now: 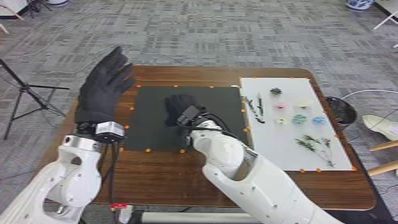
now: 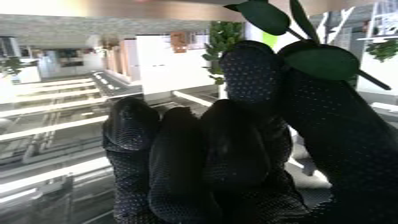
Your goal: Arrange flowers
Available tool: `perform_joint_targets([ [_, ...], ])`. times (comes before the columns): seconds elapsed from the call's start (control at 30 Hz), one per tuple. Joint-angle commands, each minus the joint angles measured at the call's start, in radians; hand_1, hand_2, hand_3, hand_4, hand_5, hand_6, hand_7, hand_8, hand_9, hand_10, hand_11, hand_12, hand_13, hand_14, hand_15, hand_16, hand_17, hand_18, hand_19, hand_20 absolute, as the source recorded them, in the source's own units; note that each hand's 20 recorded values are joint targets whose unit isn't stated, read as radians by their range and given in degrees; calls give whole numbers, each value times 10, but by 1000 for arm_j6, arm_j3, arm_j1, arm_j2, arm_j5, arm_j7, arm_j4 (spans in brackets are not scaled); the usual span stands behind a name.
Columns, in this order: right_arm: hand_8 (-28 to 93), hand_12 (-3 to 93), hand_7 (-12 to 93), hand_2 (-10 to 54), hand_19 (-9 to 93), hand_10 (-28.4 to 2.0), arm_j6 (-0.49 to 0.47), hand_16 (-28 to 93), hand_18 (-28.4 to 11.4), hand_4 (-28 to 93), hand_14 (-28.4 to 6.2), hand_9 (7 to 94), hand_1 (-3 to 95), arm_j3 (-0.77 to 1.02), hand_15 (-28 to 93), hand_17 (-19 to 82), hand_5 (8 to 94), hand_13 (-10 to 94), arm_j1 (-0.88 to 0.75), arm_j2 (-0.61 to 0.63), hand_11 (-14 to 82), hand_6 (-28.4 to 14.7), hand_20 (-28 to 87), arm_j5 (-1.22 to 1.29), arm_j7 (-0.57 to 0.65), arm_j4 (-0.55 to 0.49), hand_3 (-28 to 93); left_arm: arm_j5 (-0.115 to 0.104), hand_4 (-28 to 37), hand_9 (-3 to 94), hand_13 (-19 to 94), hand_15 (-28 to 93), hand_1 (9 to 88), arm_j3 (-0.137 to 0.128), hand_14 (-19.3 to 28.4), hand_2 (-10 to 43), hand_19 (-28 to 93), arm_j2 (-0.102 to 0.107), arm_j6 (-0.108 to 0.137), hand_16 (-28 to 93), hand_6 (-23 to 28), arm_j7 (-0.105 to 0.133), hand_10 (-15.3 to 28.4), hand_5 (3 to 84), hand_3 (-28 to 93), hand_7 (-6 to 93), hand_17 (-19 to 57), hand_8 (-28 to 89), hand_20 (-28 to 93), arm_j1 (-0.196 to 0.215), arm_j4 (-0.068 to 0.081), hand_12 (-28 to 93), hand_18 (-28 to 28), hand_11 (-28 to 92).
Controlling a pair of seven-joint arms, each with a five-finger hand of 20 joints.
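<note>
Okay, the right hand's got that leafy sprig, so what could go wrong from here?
The sprig appears pinched between the thumb and fingers of the right hand, close to its leaves, so it might twist or slip out. A round leaf lies against the glove and may get creased or torn. If the arm swings right, it could catch the dark sprig on the white sheet, or scatter the loose flower heads beyond.

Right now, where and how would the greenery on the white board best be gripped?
Probably by the thin stems at its near end, pinched from above, coming from the table's near side: the leaves spread at the far end, while the stems narrow toward the white board's near edge.
</note>
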Motion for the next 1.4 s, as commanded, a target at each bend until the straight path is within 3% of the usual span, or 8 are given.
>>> perform_joint_targets([
  [0.03, 271, 560, 547, -95, 932, -78, 50, 436, -228, -170, -91, 848, 413, -51, 920, 411, 777, 788, 19, -89, 710, -20, 522, -40, -27, 16, 855, 13, -283, 204, 159, 102, 245, 42, 117, -20, 405, -1, -43, 88, 17, 37, 101, 245, 658, 184, -147, -100, 81, -92, -8, 183, 192, 112],
  [0.33, 270, 561, 546, -95, 932, -78, 115, 437, -229, -170, -91, 849, 412, -35, 919, 413, 778, 790, 1, -118, 708, -20, 522, -59, -1, 72, 856, 17, -283, 205, 159, 102, 245, 127, 118, -20, 405, -31, -110, 88, 18, 27, 102, 246, 657, 183, -147, -100, 80, -208, 41, 182, 193, 113],
  [0.47, 270, 559, 545, -95, 932, -78, 133, 437, -230, -175, -90, 850, 415, -28, 919, 414, 779, 792, 1, -141, 707, -19, 524, -74, -4, 113, 853, 21, -283, 205, 159, 102, 244, 153, 118, -21, 405, -46, -121, 88, 18, 35, 101, 247, 657, 182, -147, -100, 80, -240, 51, 181, 193, 112],
  [0.7, 269, 559, 542, -95, 932, -77, 106, 440, -228, -184, -91, 848, 420, -20, 917, 414, 780, 792, -16, -186, 705, -18, 522, -98, -55, 142, 852, 22, -283, 206, 159, 102, 244, 178, 118, -20, 406, -59, -110, 88, 17, 43, 102, 247, 657, 181, -147, -99, 80, -255, 49, 181, 193, 112],
  [0.8, 270, 559, 539, -95, 932, -77, 86, 441, -227, -192, -90, 848, 423, -2, 916, 414, 780, 791, -51, -213, 702, -18, 521, -126, -123, 151, 851, 27, -283, 206, 159, 102, 244, 163, 119, -22, 407, -59, -80, 88, 17, 57, 102, 247, 658, 181, -146, -99, 81, -219, 28, 181, 192, 112],
  [0.87, 269, 558, 536, -95, 932, -77, 91, 440, -227, -194, -89, 847, 423, -2, 915, 414, 780, 791, -63, -209, 700, -18, 520, -134, -140, 150, 850, 25, -283, 206, 159, 102, 244, 172, 120, -21, 406, -58, -79, 88, 17, 63, 102, 247, 657, 181, -146, -99, 81, -231, 32, 181, 192, 112],
  [1.0, 268, 557, 530, -95, 932, -78, 77, 441, -227, -210, -87, 847, 429, 15, 913, 413, 780, 791, -101, -223, 695, -17, 518, -154, -182, 150, 847, 19, -283, 207, 159, 102, 244, 167, 119, -21, 406, -51, -52, 87, 17, 83, 102, 248, 658, 181, -145, -99, 80, -208, 17, 181, 192, 111],
  [1.4, 255, 553, 519, -95, 932, -75, 112, 442, -221, -239, -83, 839, 440, 47, 902, 409, 775, 786, -117, -215, 679, -12, 505, -202, -201, 196, 839, 17, -283, 207, 159, 101, 242, 179, 120, -23, 406, -75, -67, 87, 17, 95, 102, 247, 661, 181, -146, -99, 80, -221, 28, 181, 193, 110],
])
